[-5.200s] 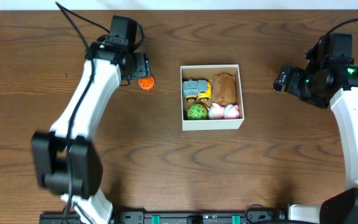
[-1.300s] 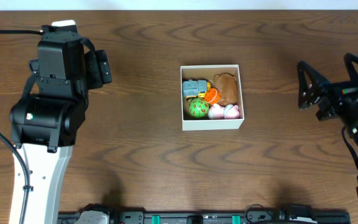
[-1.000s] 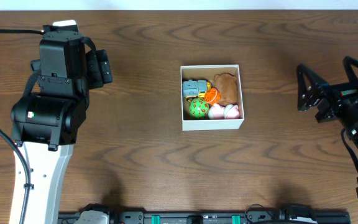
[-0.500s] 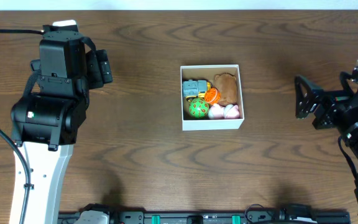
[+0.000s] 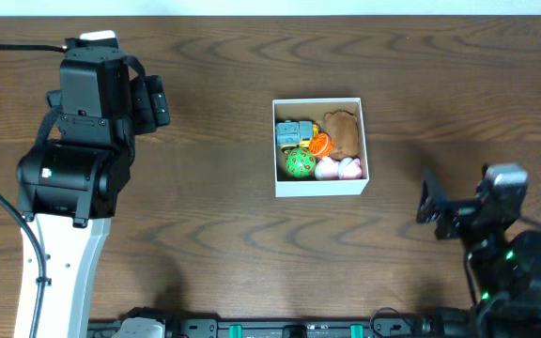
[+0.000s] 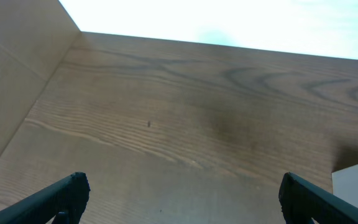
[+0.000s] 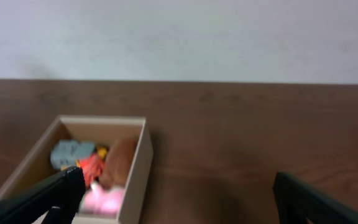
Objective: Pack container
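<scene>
Toward the left of the table [image 5: 214, 253], the left gripper [image 6: 180, 198] is held well apart from everything. Its fingers are spread wide with nothing between them, and mostly bare wood is seen beneath it. The container [image 5: 322, 187] is placed near the table's middle and is filled: a blue truck [image 5: 291, 132], a green ball [image 5: 298, 166], an orange toy [image 5: 319, 144], a brown plush [image 5: 343, 133] and a pink toy [image 5: 338, 169] are packed close together inside. Further right, nearer the front edge, the right gripper [image 7: 178, 194] is likewise spread and empty, and is aimed toward the table's back edge, to the right of the container. No loose toys are seen on the table (so packing is judged complete). The orange toy appears to be perched on its neighbours. It could be tipped out if the box, probably light, were knocked by a low pass of the right arm.
</scene>
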{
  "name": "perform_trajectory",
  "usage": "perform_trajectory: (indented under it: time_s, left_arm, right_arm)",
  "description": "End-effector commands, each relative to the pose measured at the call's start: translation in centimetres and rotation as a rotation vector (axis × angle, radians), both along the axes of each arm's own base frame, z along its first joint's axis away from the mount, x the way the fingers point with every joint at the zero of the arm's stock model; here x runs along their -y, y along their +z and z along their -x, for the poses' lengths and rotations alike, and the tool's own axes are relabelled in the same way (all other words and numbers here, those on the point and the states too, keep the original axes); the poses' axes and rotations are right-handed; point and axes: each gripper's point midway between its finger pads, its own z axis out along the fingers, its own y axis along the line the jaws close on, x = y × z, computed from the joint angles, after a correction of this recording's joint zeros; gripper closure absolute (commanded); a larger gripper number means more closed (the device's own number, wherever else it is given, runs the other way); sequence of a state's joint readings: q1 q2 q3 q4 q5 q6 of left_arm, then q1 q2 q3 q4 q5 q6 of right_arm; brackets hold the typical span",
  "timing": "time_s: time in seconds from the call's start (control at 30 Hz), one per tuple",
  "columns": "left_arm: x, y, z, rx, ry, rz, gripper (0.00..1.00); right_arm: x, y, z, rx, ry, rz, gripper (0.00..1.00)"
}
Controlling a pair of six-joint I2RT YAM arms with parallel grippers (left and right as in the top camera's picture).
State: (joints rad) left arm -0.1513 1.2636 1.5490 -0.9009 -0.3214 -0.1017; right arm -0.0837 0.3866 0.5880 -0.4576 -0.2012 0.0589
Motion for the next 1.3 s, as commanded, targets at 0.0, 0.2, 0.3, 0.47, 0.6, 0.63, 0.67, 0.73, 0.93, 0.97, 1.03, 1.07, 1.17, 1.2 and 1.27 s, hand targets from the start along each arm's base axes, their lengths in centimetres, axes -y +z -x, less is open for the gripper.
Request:
perform_trajectory:
  time_s: [0.0, 0.2, 0.3, 0.47, 0.6, 0.63, 0.67, 0.73, 0.93, 0.97, 1.03, 1.07, 1.17, 1.2, 1.27]
  left_arm:
    - [-0.3, 0.1, -0.1, 0.004, 0.017, 0.000, 0.02]
    - [-0.3, 0.1, -0.1, 0.004, 0.017, 0.000, 0.02]
    - [-0.3, 0.1, -0.1, 0.004, 0.017, 0.000, 0.02]
    - [-0.3, 0.1, -0.1, 0.004, 0.017, 0.000, 0.02]
    - [-0.3, 0.1, -0.1, 0.004, 0.017, 0.000, 0.02]
    - [-0.3, 0.1, -0.1, 0.004, 0.017, 0.000, 0.02]
    - [-0.3, 0.1, -0.1, 0.004, 0.017, 0.000, 0.02]
    - [-0.3, 0.1, -0.1, 0.004, 0.017, 0.000, 0.02]
    - [-0.3, 0.1, -0.1, 0.004, 0.017, 0.000, 0.02]
    - [-0.3, 0.1, -0.1, 0.004, 0.017, 0.000, 0.02]
    - [-0.3, 0.1, -0.1, 0.004, 0.017, 0.000, 0.02]
    - [-0.3, 0.1, -0.1, 0.004, 0.017, 0.000, 0.02]
    - [-0.3, 0.1, -0.1, 0.004, 0.017, 0.000, 0.02]
    - [-0.3, 0.1, -0.1, 0.004, 0.017, 0.000, 0.02]
    - [-0.3, 0.1, -0.1, 0.004, 0.017, 0.000, 0.02]
  right_arm:
    - [0.0, -2.8, 1.0, 0.011, -0.005, 0.020, 0.01]
    - [0.0, -6.2, 1.9, 0.032, -0.007, 0.021, 0.01]
    - [0.0, -7.6, 2.0, 0.036, -0.007, 0.021, 0.01]
    - [0.0, -9.7, 1.7, 0.017, -0.009, 0.009, 0.01]
    - [0.0, -11.1, 1.5, -0.011, -0.009, 0.008, 0.01]
    - [0.0, -11.5, 1.5, -0.017, -0.009, 0.007, 0.01]
    - [0.0, -11.8, 1.4, -0.019, -0.009, 0.007, 0.01]
    - [0.0, -12.5, 1.3, -0.028, -0.009, 0.006, 0.01]
    - [0.0, -12.6, 1.2, -0.030, -0.009, 0.007, 0.01]
    - [0.0, -12.6, 1.2, -0.030, -0.009, 0.007, 0.01]
    - [0.0, -12.6, 1.2, -0.030, -0.009, 0.006, 0.01]
    - [0.0, -12.6, 1.2, -0.030, -0.009, 0.007, 0.01]
    - [0.0, -12.6, 1.2, -0.030, -0.009, 0.007, 0.01]
    - [0.0, -12.6, 1.2, -0.030, -0.009, 0.007, 0.01]
    - [0.0, -12.6, 1.2, -0.030, -0.009, 0.006, 0.01]
